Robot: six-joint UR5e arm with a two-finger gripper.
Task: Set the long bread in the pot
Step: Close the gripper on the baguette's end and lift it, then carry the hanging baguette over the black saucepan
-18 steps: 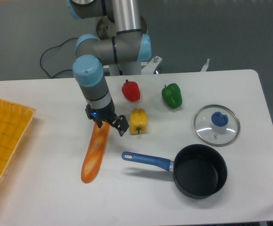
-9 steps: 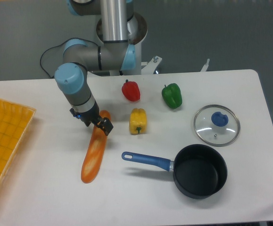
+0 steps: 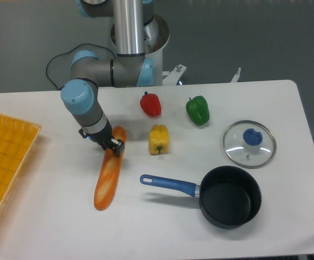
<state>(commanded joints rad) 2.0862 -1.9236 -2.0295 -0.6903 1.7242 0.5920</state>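
The white table point(image 3: 48, 227) is seen from above and carries every item. A yellow mesh tray point(image 3: 2, 162) is placed at the left edge, partly cut off by the frame. The UR5e arm point(image 3: 83, 105) is mounted at the far side of the table and is bent down to the left of centre.

The long bread point(image 3: 109, 176) is laid flat on the table, slightly slanted, its upper end toward the arm and its lower end toward the near edge. It is left of the pot and well apart from it, outside it.

The pot point(image 3: 230, 196) is stood upright at the near right, and its blue handle point(image 3: 168, 184) is pointed left toward the bread without touching it. The glass lid point(image 3: 249, 143) with its blue knob is laid flat just behind the pot.

The gripper point(image 3: 112, 145) is lowered onto the upper part of the bread. Its fingers are seen at the loaf, but whether they are clamped on it cannot be told from this view.

A yellow pepper point(image 3: 158, 139) is stood just right of the bread's upper end. A green pepper point(image 3: 198, 110) and a red pepper point(image 3: 151, 104) are set further back.
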